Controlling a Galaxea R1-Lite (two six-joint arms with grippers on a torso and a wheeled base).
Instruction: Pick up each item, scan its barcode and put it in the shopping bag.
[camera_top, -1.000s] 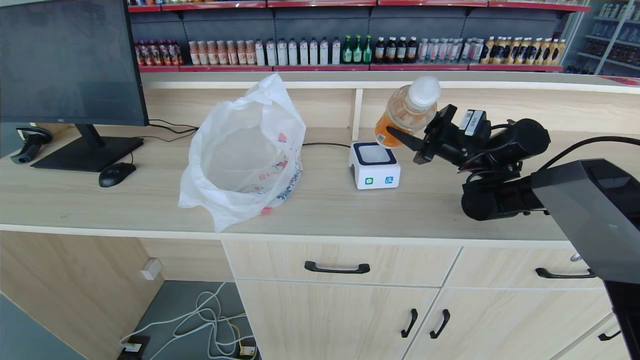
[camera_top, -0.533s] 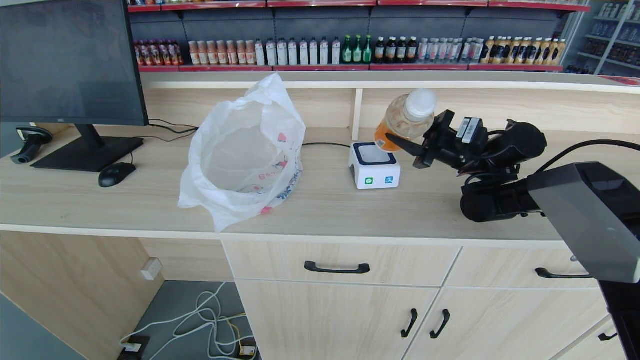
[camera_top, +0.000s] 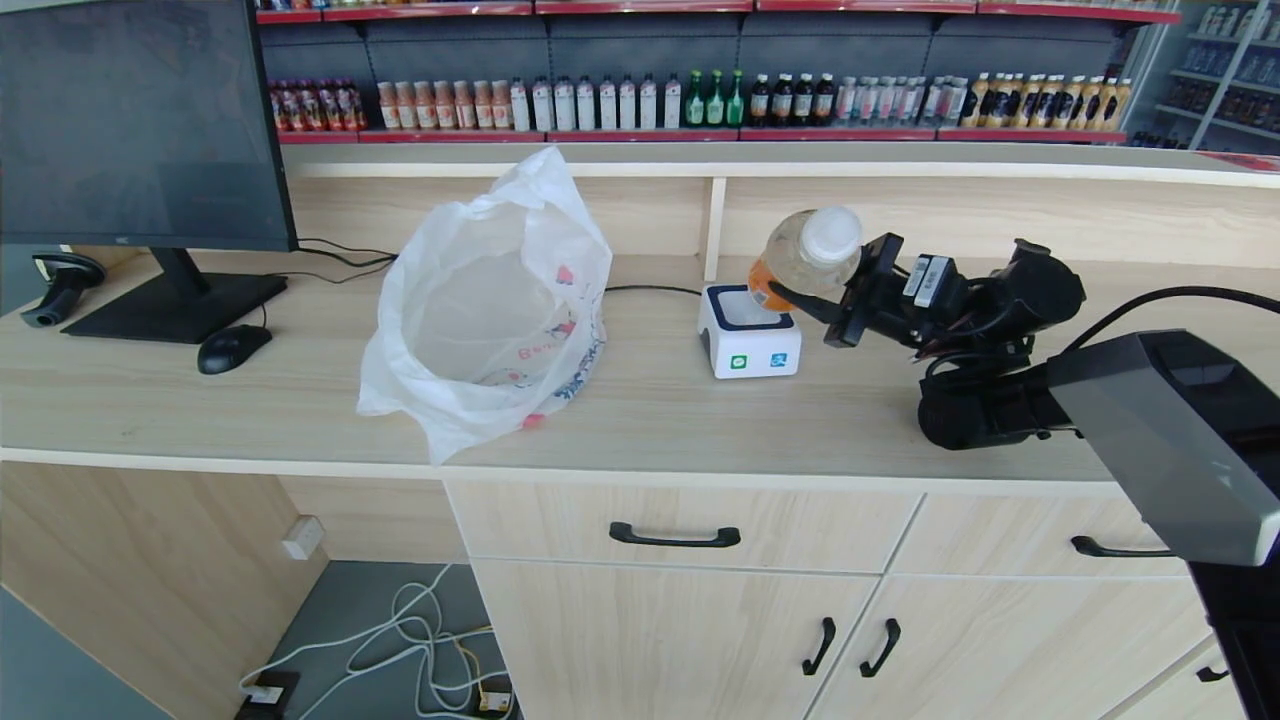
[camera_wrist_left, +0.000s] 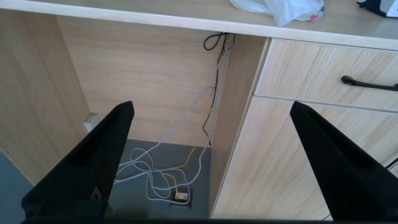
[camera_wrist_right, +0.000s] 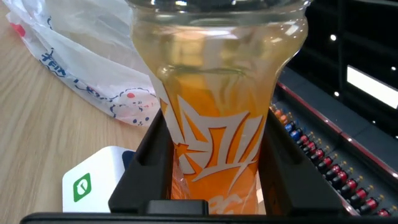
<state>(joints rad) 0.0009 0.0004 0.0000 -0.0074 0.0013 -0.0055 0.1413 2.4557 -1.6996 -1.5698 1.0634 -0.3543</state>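
Wooden counter (camera_top: 640, 420), stocked shelves (camera_top: 700, 100) behind

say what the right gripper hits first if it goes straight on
Probably the scanner, just under the bottle held by the right gripper; if it clears that, the bag further left. Depth is unclear.

Right arm (camera_top: 985, 405): comes into the head view from 4 o'clock, with the dark forearm lying toward 9 o'clock. Wrist (camera_top: 1045, 275) sits above the forearm at its 12 o'clock and is turned toward 9 o'clock.

Right gripper (camera_top: 803, 285): at the 9 o'clock end of the wrist. Its black fingers (camera_wrist_right: 146, 165) are closed against both sides of a bottle (camera_top: 808, 250), gripping low on the body. The bottle leans, cap toward the head camera.

Left gripper (camera_wrist_left: 211, 165): held low and nearly level. Its two dark fingers (camera_wrist_left: 93, 162) are spread wide apart.
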